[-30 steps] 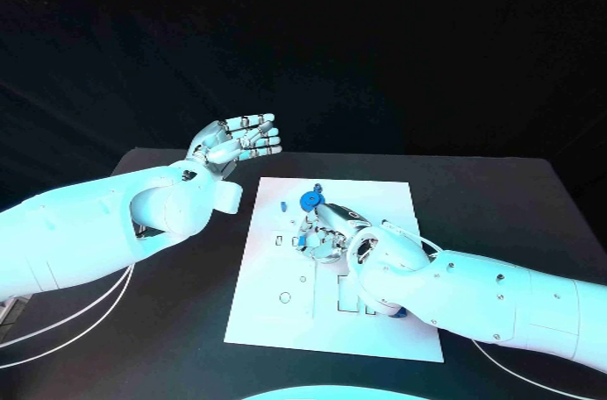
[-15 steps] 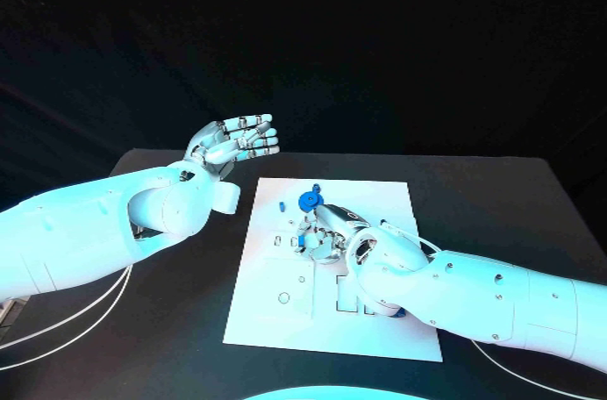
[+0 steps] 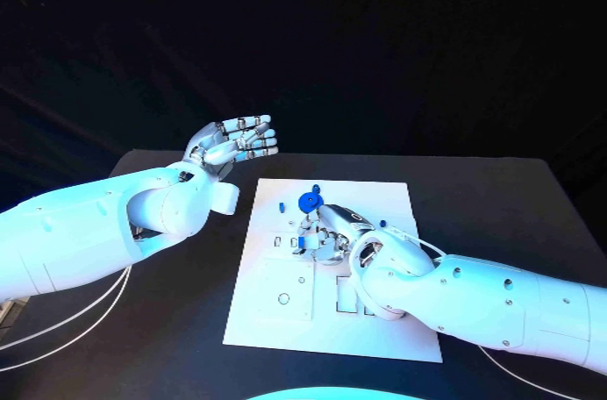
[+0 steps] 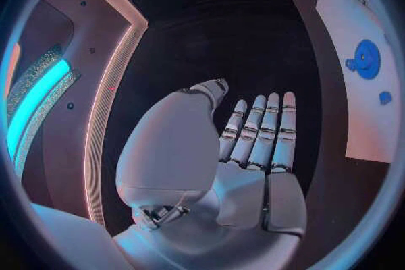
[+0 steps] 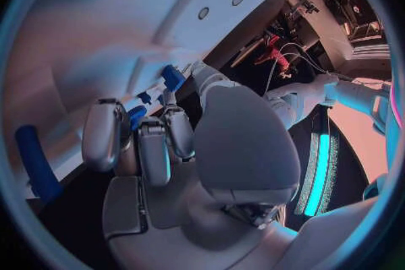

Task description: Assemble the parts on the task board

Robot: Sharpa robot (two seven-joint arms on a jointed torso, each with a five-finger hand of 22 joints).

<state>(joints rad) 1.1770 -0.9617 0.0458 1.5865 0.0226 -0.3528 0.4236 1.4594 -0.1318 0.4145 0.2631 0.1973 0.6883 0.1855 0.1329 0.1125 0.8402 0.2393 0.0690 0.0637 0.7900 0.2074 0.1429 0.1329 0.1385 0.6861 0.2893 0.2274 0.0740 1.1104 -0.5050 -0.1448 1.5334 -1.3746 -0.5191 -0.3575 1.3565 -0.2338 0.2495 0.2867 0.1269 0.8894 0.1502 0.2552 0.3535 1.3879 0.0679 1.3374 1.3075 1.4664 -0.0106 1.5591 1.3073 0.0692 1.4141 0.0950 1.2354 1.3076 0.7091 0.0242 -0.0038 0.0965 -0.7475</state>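
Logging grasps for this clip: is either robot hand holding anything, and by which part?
The left robot hand holds nothing. The right robot hand has its fingers on a small blue part at the board; whether gripped cannot be told.

Matt white task board (image 3: 380, 330), glossy blue plastic disc (image 3: 309, 200), smooth metallic fingers (image 4: 262, 128), matt black table (image 3: 506, 198)

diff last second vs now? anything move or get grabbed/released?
The right wrist and forearm have shifted slightly right. The right hand stays curled down on the task board by the small blue part; the left hand stays raised, empty, off the board. The blue disc hasn't moved.
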